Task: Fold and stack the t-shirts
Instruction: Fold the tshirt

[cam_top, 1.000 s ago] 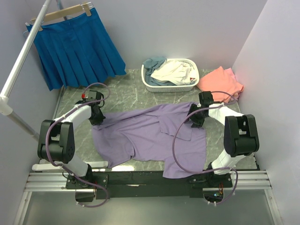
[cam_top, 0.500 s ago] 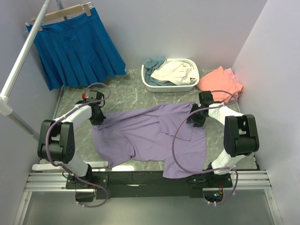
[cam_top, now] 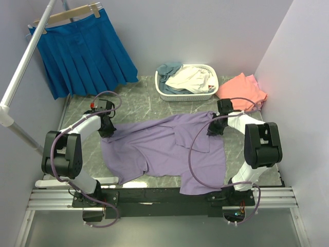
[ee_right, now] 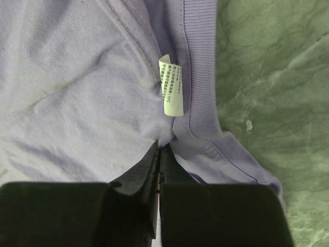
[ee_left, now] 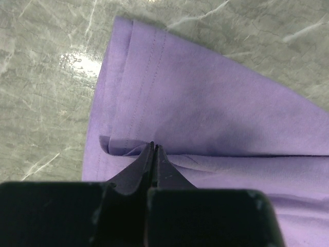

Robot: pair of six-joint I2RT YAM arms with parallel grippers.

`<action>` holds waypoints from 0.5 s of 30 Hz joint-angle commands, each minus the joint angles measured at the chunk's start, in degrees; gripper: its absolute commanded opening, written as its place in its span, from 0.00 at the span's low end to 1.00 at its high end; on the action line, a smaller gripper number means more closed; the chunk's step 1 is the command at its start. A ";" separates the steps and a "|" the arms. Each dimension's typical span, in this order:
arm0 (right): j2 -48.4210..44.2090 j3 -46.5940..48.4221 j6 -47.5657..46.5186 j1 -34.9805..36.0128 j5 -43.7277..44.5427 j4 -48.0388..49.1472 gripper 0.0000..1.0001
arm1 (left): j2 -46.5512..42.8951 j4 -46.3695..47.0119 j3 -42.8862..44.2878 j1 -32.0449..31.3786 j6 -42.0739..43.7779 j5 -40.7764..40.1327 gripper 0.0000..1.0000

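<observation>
Right gripper had closed since the earlier frame: jaws that stood apart were now pressed tight, pinching the lavender tee at its neck band, w/ the wrist nudged slightly toward 11 o'clock. Nothing else had shifted.

At far left, approx. 10 o'clock in the top view, the blue skirt hung on its hanger, no part of the job. Left gripper sat at 9 o'clock of the tee, jaws fully together on a raised fold of cloth just inside a double-stitched edge, prob. a sleeve or hem; which 1 couldn't be told. The tee lay spread on the table betw. the 2 grippers, long axis approx. 9-to-3, w/ a wide flap trailing toward 5 o'clock over the near edge. At 12 o'clock stood the basket holding cream and grey-blue tees.

In the right wrist view the label lay just past the closed tips at 12 o'clock, so the neck end pointed toward 3 o'clock, and the right arm was nearer it. Coral tees lay piled at 1 o'clock, well apart from the lavender 1.

Judgement: w/ both ends gripped, the next move prob. turns on that 9-to-3 line, i.e. lifting or pulling both ends evenly so the cloth goes flat before a fold.
</observation>
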 commanded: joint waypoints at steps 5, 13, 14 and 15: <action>-8.47 2.30 -0.73 0.41 8.47 -4.83 0.00 | -0.43 0.26 2.39 -0.32 0.48 -0.78 0.02; -9.18 2.57 -0.55 0.32 9.87 -5.81 0.00 | -0.17 0.52 2.30 -0.40 0.57 -0.17 0.02; -9.45 2.48 -0.29 0.41 10.31 -5.90 0.00 | -0.34 0.61 2.21 -0.40 0.65 -0.17 0.02; -9.36 2.74 -0.37 0.41 10.49 -6.16 0.00 | -0.43 0.52 2.30 -0.40 0.65 -0.17 0.03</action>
